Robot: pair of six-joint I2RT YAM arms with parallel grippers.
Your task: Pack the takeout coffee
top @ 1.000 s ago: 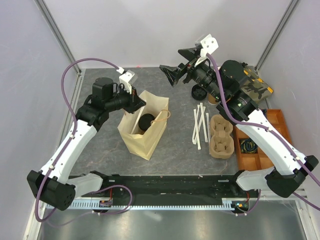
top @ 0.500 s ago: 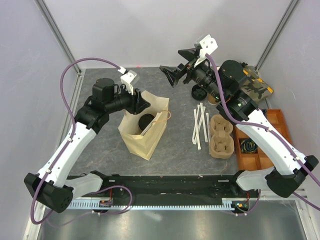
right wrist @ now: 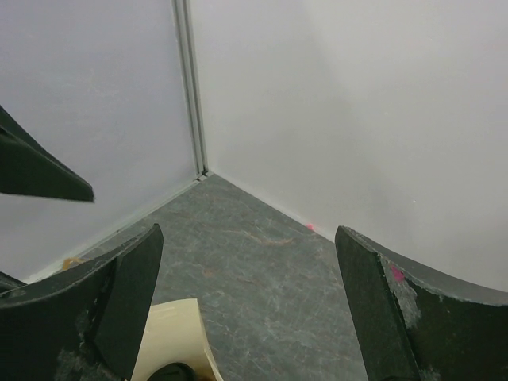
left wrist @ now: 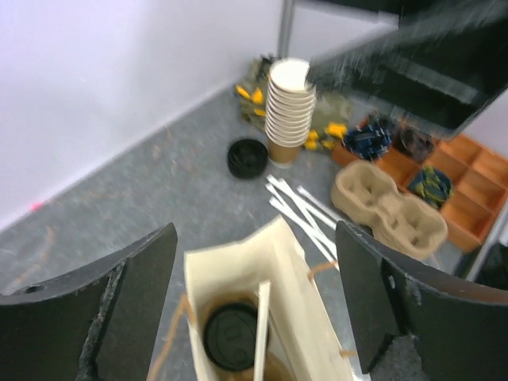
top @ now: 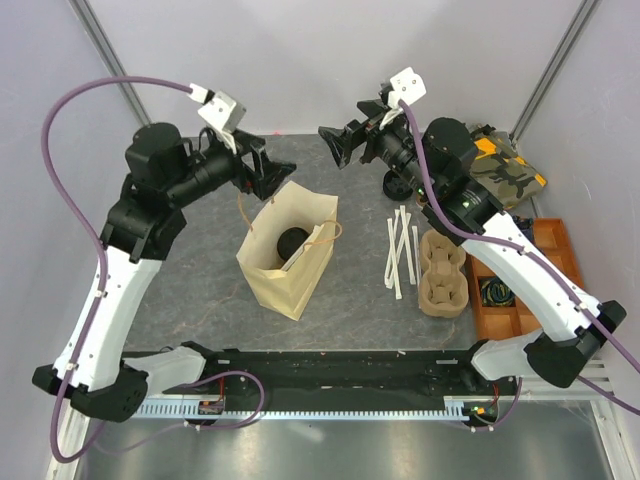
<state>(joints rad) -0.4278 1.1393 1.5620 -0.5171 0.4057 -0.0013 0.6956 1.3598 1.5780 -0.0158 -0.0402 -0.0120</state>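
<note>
The takeout coffee [top: 291, 241] stands inside an open cream paper bag [top: 275, 285], only its black lid showing. From the left wrist view the lid [left wrist: 232, 337] lies low in the bag [left wrist: 309, 317], with a white stick [left wrist: 260, 333] leaning beside it. My left gripper [top: 255, 170] hangs open above the bag's back-left rim, its jaws [left wrist: 255, 238] wide and holding nothing. My right gripper [top: 352, 125] is open in the air behind the bag. Between its jaws [right wrist: 248, 234] is bare grey floor, with the bag's corner [right wrist: 167, 341] at the bottom edge.
Right of the bag lie white stirrers [top: 402, 250], a pulp cup carrier [top: 443, 272] and an orange compartment tray [top: 510, 300]. A tall stack of lidless cups [left wrist: 286, 107] and loose black lids [left wrist: 248, 157] stand at the back right. White walls enclose the rear.
My left gripper was shut at the bag's back rim; it has opened and pulled up and back to the left. The right arm shifted slightly left.
</note>
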